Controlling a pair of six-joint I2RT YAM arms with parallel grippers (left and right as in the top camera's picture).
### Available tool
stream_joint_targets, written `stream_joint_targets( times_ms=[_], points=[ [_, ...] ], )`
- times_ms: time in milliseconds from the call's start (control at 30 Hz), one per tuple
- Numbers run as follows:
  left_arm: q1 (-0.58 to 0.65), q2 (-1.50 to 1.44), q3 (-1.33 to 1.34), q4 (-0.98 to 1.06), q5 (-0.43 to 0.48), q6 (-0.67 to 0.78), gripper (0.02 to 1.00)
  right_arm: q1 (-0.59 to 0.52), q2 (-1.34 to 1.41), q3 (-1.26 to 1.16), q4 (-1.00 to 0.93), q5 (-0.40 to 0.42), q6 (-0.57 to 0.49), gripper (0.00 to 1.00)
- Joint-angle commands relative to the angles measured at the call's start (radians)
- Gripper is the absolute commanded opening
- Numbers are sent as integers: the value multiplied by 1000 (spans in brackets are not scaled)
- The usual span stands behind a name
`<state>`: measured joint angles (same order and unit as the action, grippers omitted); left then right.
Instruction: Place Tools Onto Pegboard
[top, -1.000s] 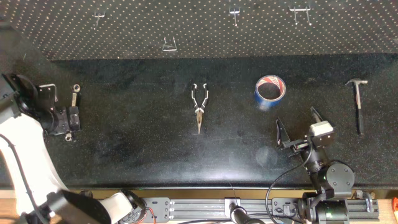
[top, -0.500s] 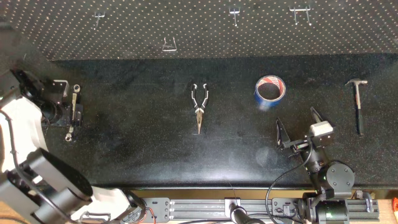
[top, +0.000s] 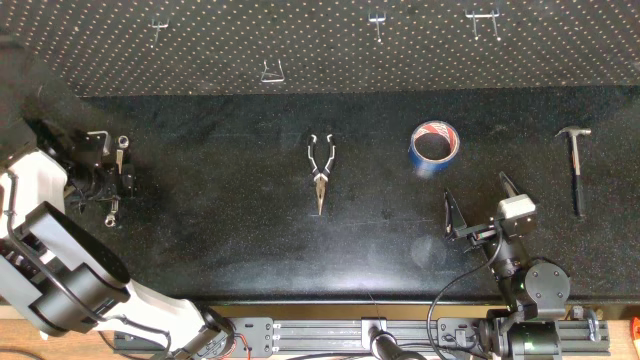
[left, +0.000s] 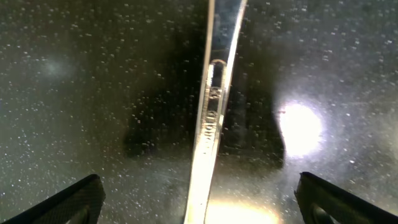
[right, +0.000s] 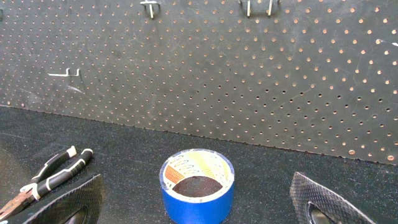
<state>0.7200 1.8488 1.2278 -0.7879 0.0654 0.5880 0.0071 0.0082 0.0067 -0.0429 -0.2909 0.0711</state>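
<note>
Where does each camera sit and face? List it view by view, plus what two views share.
Top view: fixed overhead, looking down on the worktop and pegboard; both arms rise from its bottom edge.
Left wrist view: on the left arm, close above the wrench, looking down; open jaws straddle it.
Right wrist view: on the right arm, low, facing the pegboard past tape roll and pliers; open jaws at the corners.
Shared: top and right wrist views both show tape roll and pliers.
</note>
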Motion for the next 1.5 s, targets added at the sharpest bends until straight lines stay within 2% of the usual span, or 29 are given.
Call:
stream_joint_targets(
  times_ms=[33,400,500,533,567,633,933,1033,1100,1233,1400,1500],
  points=[
    [14,48,18,7,44,-4,993,5,-7,-3,-5,-10,14,976],
    [14,60,18,21,41,23,980,5,-7,-3,-5,-10,14,976],
    [14,60,18,21,40,23,619,5,-7,-3,-5,-10,15,976],
    [14,60,18,21,40,23,380,5,-7,-3,-5,-10,14,976],
    [14,60,18,20,40,23,242,5,-7,-3,-5,-9,14,976],
    [14,60,18,18,40,23,47,5,-7,-3,-5,-10,14,976],
    [10,40,18,-8,60,22,27,5,-7,-3,-5,-10,14,976],
    [12,-104,18,6,107,18,27,5,-7,-3,-5,-10,15,976],
    [14,-238,18,45,112,-36,27,5,-7,-3,-5,-10,14,976],
    [6,-446,-6,62,127,-34,27,5,-7,-3,-5,-10,14,974],
    [-63,-594,-126,135,114,-105,27,5,-7,-3,-5,-10,15,976],
    [-139,-693,-230,233,45,-169,31,5,-7,-3,-5,-10,14,976]
  ],
)
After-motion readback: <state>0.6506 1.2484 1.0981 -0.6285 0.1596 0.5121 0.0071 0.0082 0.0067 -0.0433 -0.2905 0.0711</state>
